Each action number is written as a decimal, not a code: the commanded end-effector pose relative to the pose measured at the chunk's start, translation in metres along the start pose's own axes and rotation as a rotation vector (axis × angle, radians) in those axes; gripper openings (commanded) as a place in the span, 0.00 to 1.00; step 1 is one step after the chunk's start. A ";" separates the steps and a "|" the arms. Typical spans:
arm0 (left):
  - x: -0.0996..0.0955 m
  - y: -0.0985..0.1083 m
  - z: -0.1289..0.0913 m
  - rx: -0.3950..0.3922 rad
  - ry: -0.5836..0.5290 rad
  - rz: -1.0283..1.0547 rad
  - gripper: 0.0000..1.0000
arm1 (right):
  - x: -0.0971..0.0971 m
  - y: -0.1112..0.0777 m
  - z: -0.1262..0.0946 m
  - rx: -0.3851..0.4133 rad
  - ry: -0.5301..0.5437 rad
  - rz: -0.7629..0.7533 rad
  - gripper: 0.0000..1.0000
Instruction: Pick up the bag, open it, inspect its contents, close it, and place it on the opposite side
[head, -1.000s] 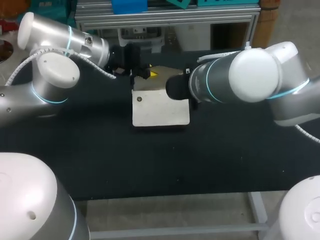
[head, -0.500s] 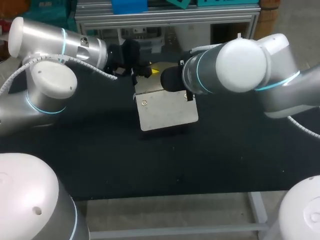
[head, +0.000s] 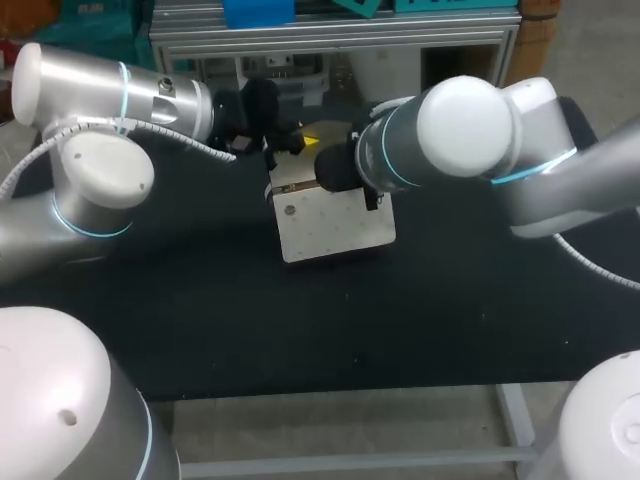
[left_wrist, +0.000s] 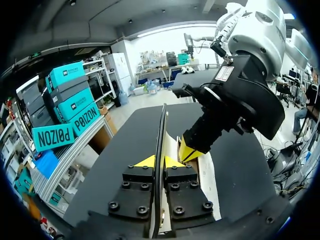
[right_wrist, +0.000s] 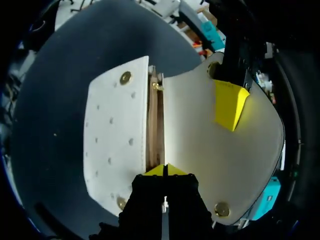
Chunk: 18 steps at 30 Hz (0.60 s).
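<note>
Looking down from the head camera, the bag (head: 335, 228) is a flat pale pouch, tilted just above the middle of the frame over the black table (head: 300, 330). The left arm (head: 110, 90) enters from the upper left, and the left gripper (head: 298, 146) meets the bag's far edge. The right arm (head: 460, 130) crosses from the upper right, its wrist covering the bag's far right corner (its tips are hidden there). In the left wrist view, the left gripper's fingers stand narrow, clamped from both sides on the thin flap (left_wrist: 161, 125), which runs edge-on between them. Just beside them the right gripper (left_wrist: 187, 150) touches the bag's pale inner face. In the right wrist view the bag lies spread open ahead of the right gripper. Its yellow tips are pinched close on the rim of the tan mouth, with the flap held by the left gripper off to one side.
</note>
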<state>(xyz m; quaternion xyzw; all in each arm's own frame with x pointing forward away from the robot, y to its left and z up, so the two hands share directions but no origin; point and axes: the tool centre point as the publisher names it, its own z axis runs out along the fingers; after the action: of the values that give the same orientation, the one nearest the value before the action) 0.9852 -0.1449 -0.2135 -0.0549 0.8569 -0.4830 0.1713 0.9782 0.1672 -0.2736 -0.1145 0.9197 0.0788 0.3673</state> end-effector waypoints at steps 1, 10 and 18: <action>0.001 -0.004 0.000 0.011 -0.023 -0.008 0.00 | 0.010 0.001 -0.006 0.012 0.005 -0.006 0.00; 0.003 -0.007 -0.006 0.027 -0.034 -0.008 0.00 | 0.034 -0.001 -0.009 0.024 0.040 0.016 0.00; 0.007 -0.006 -0.006 0.023 -0.008 0.011 0.00 | 0.023 -0.006 -0.012 0.030 0.003 0.028 0.00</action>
<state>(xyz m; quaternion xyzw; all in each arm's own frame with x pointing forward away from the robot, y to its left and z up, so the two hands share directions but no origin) 0.9764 -0.1471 -0.2088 -0.0529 0.8513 -0.4901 0.1797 0.9573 0.1561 -0.2838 -0.0987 0.9257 0.0688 0.3586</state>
